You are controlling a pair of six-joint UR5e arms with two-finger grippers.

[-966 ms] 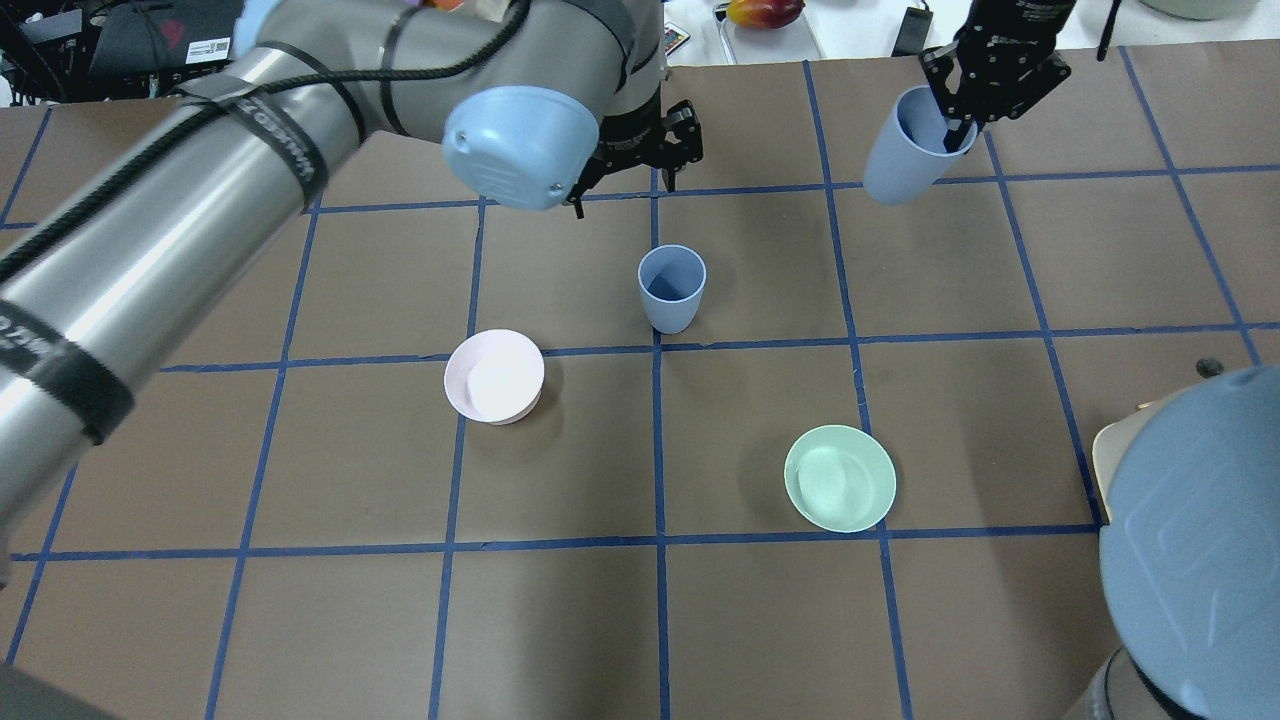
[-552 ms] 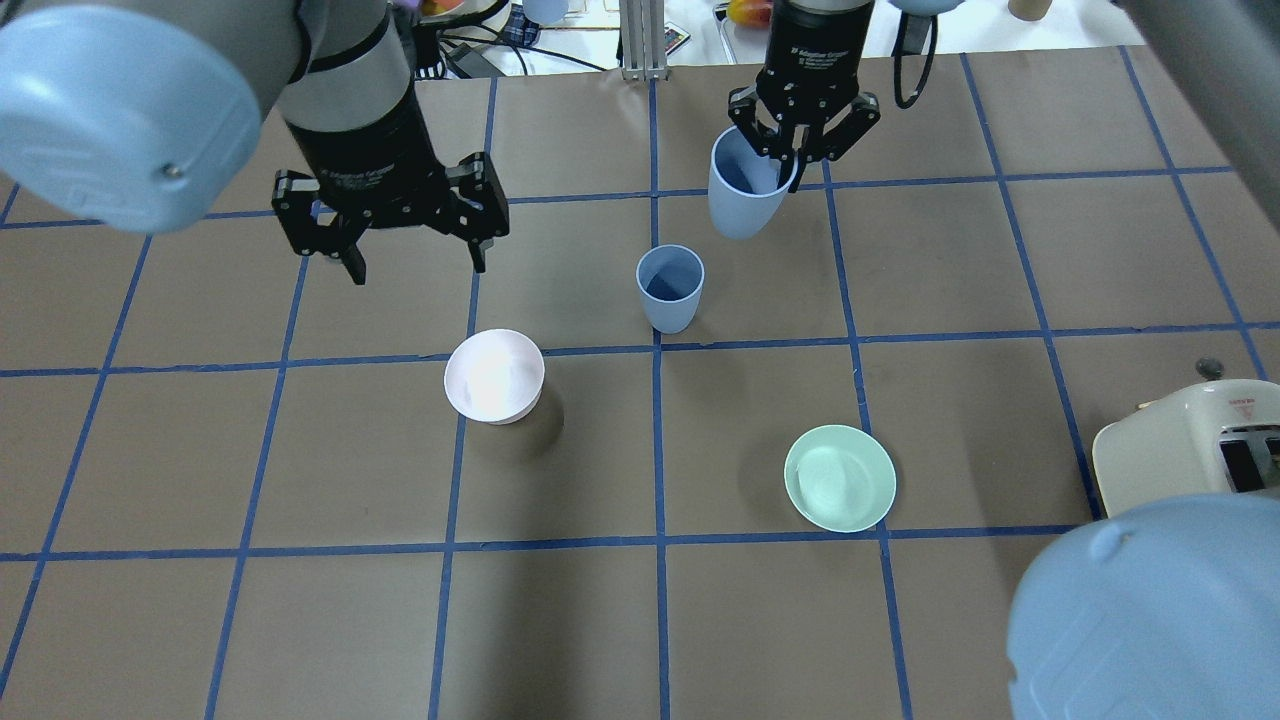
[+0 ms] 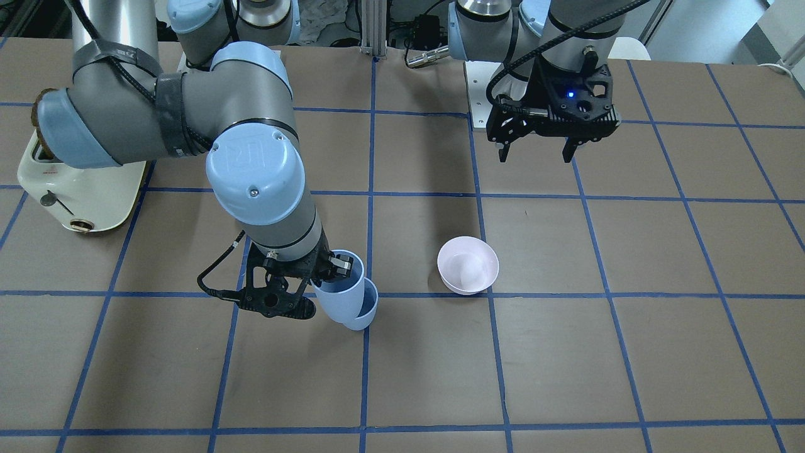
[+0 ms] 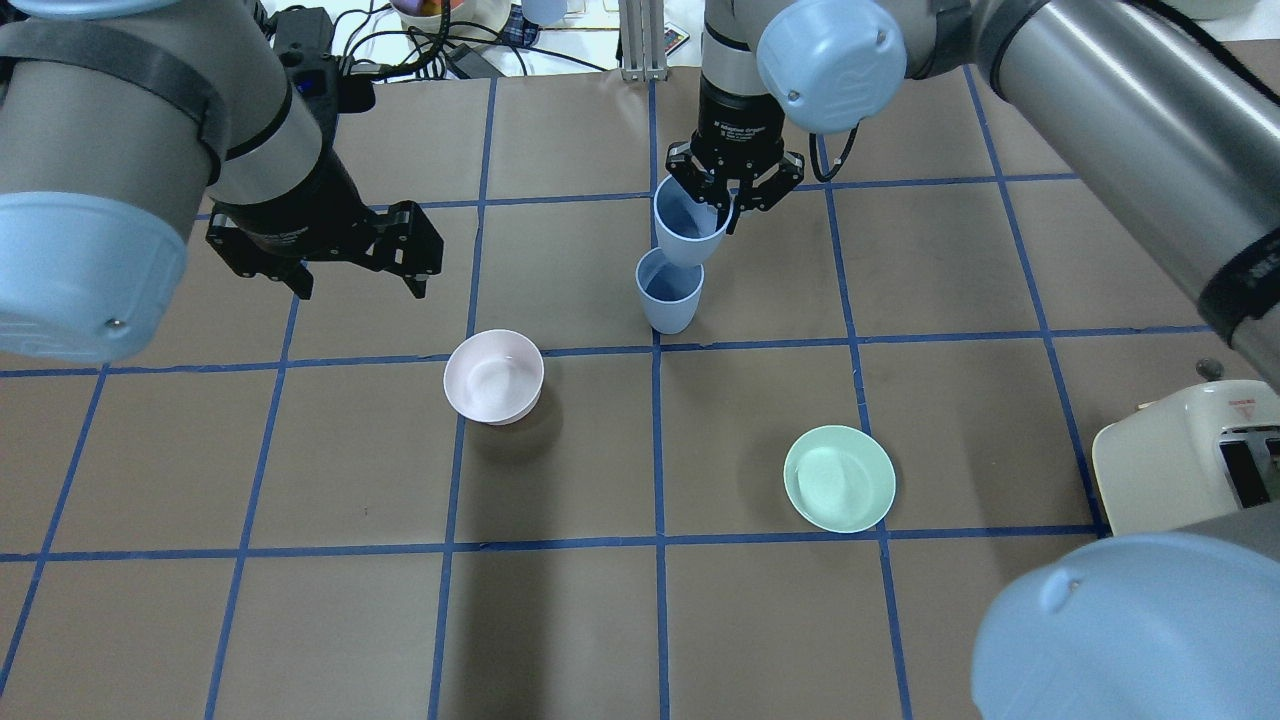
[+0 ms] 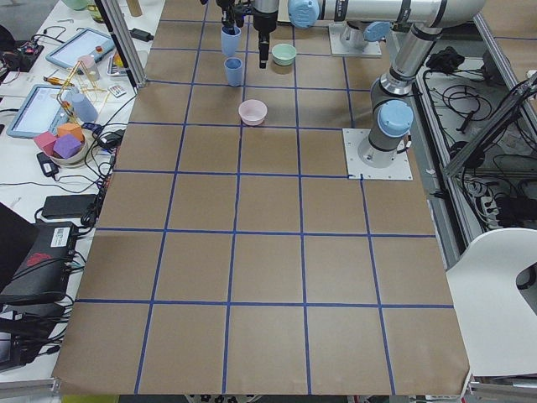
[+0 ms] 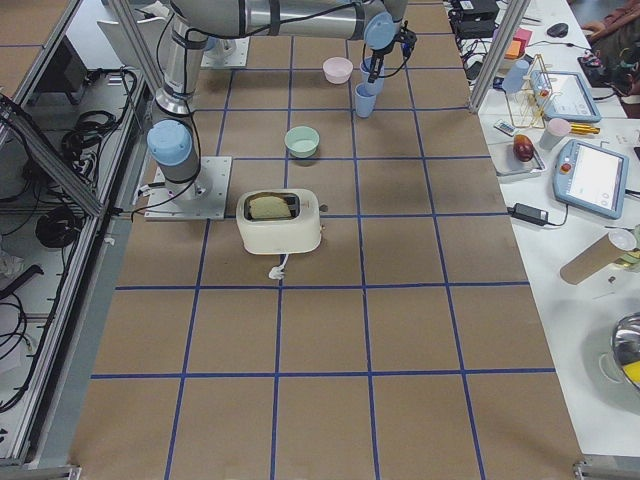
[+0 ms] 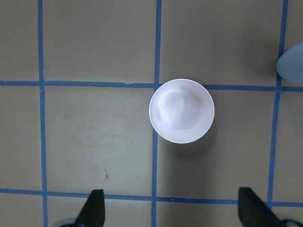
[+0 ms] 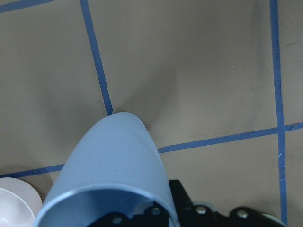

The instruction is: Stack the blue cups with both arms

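Note:
One blue cup (image 4: pixel 669 295) stands upright near the table's middle; it also shows in the front-facing view (image 3: pixel 369 308). My right gripper (image 4: pixel 726 212) is shut on the rim of the second blue cup (image 4: pixel 688 228), which hangs tilted with its base at the standing cup's mouth. I cannot tell whether the two touch. The front-facing view shows the same right gripper (image 3: pixel 322 272) and held cup (image 3: pixel 336 288). The held cup fills the lower left of the right wrist view (image 8: pixel 113 165). My left gripper (image 4: pixel 355 288) is open and empty, hovering left of the cups, above the pink bowl (image 7: pixel 181 110).
The pink bowl (image 4: pixel 494 376) sits left of the standing cup. A mint-green bowl (image 4: pixel 840 478) sits nearer on the right. A cream toaster (image 4: pixel 1180 455) stands at the right edge. Blue tape lines grid the brown table.
My right gripper has carried its blue cup from the far right in to the centre, over the standing cup. My left arm has swung away to the left, still open.

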